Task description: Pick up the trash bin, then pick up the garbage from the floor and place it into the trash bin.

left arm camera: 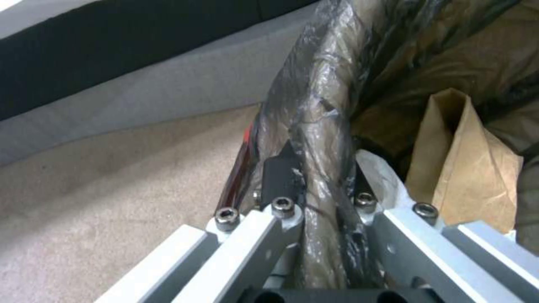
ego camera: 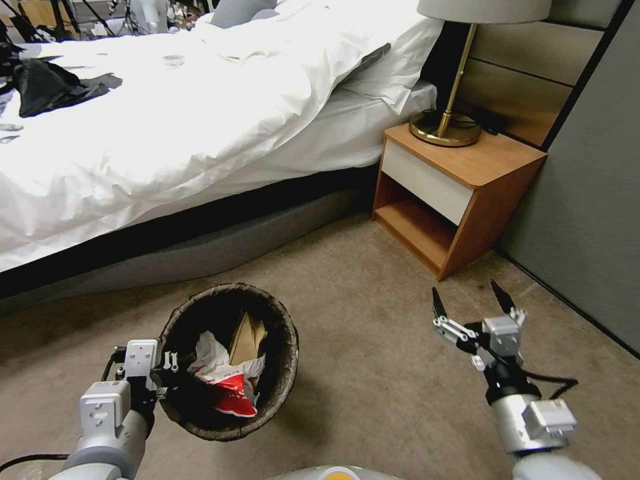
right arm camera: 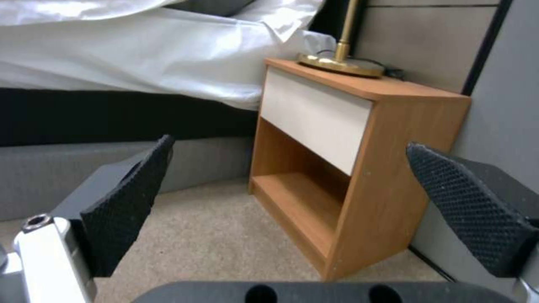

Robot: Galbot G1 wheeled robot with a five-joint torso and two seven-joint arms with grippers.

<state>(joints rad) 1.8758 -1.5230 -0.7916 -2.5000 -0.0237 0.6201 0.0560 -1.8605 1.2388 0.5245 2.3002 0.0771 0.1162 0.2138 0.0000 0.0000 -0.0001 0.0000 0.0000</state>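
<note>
The trash bin (ego camera: pixel 280 347) is held at lower left of the head view, its rim wrapped in dark liner. My left gripper (ego camera: pixel 167 377) is shut on the bin's near-left rim (left arm camera: pixel 314 139), one finger on each side of the liner. Inside lies garbage: a red-and-white snack packet (ego camera: pixel 230 393), white tissue (ego camera: pixel 208 353) and crumpled brown paper (ego camera: pixel 247 339), with the paper also in the left wrist view (left arm camera: pixel 466 168). My right gripper (ego camera: pixel 472 300) hovers open and empty over the carpet to the right, facing the nightstand; its black pads (right arm camera: pixel 126 202) stand wide apart.
A bed (ego camera: pixel 200 107) with white bedding runs along the back, its grey base (ego camera: pixel 220 247) just beyond the bin. A wooden nightstand (ego camera: pixel 460 193) bearing a brass lamp (ego camera: pixel 447 127) stands at the back right, against a grey wall (ego camera: pixel 587 200). Beige carpet (ego camera: pixel 373 373) lies between.
</note>
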